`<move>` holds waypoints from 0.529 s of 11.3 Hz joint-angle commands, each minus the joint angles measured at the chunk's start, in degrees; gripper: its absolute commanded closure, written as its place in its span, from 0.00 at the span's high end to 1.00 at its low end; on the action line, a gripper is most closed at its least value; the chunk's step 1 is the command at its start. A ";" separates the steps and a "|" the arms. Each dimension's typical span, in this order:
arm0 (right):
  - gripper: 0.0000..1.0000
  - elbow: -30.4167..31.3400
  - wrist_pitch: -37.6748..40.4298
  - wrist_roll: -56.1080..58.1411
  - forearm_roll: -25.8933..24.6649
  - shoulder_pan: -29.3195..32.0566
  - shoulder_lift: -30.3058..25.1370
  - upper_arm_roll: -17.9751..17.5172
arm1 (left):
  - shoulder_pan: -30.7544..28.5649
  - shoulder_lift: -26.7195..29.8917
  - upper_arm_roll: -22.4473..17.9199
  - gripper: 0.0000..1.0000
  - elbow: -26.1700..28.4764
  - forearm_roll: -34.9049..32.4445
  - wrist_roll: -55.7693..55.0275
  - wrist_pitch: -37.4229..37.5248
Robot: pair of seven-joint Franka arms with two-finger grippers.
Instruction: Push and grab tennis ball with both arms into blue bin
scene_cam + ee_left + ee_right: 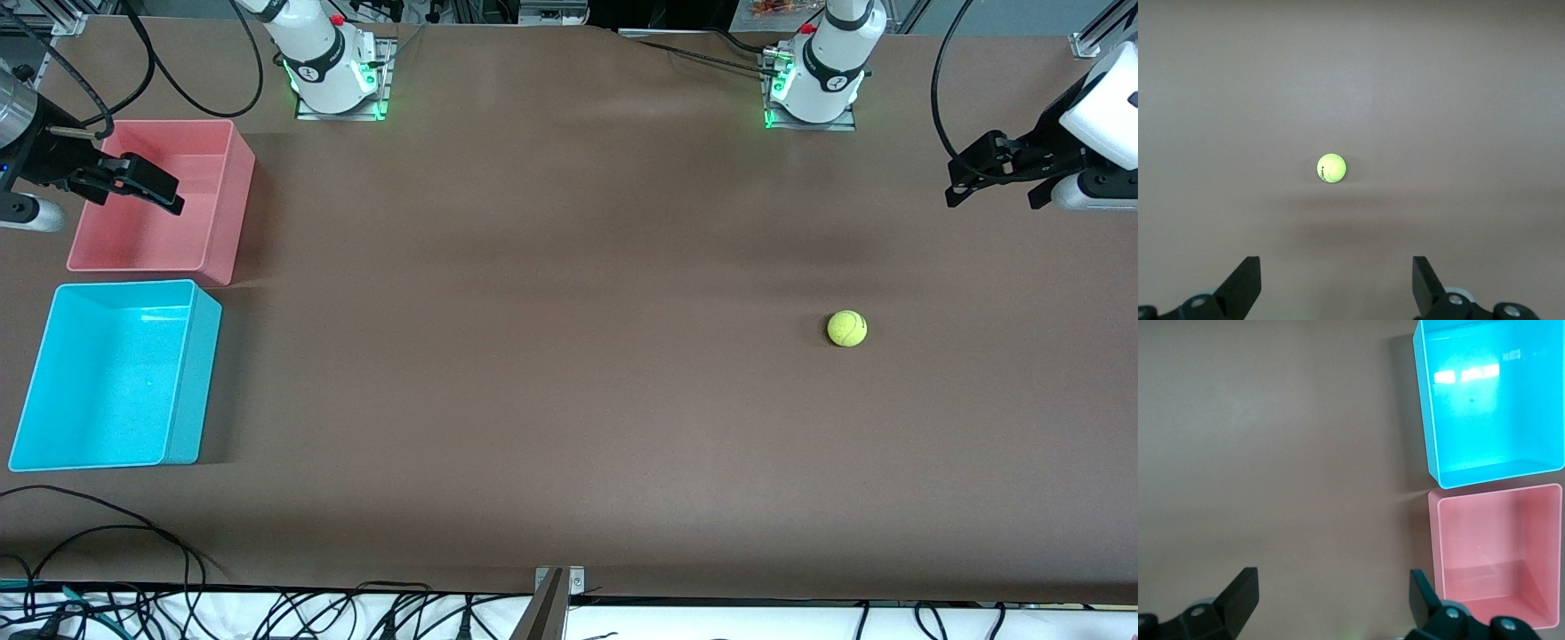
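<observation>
- brown matte table (551, 356) fills nearly the whole front view — plain surface, soft dark shadow bands across its middle
- pink bin (218, 213) sits on the table at the right arm's end, throwing a dark shadow on the brown surface beside it
- two metal mounting plates (340, 111) along the table edge farthest from the front camera, green light glowing on them
- black cables (116, 533) loop over the table's nearest corner at the right arm's end — more cables run along a white strip (267, 618) below the nearest edge
- small metal bracket (556, 591) at the middle of the nearest edge
- aluminium frame pieces (1098, 36) at the corners farthest from the camera
</observation>
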State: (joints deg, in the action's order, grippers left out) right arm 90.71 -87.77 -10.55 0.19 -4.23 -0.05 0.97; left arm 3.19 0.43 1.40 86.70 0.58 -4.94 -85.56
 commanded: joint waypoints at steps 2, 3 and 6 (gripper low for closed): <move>1.00 -0.88 1.28 -0.08 -0.02 -0.08 -0.30 0.09 | 0.15 -1.04 -0.35 1.00 -1.71 -1.10 0.02 0.22; 1.00 -0.88 1.28 -0.17 -0.02 -0.08 -0.30 0.00 | -0.03 -1.22 -0.44 1.00 -1.71 -1.10 -0.33 0.48; 1.00 -0.80 1.37 -0.17 -0.10 -0.08 -0.65 0.00 | -2.04 -1.22 -0.52 1.00 -1.01 -1.19 -0.34 1.80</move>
State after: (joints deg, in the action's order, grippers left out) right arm 90.70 -87.73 -10.55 0.19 -4.23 -0.08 0.97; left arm 2.67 0.04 0.78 86.73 0.58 -5.04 -85.13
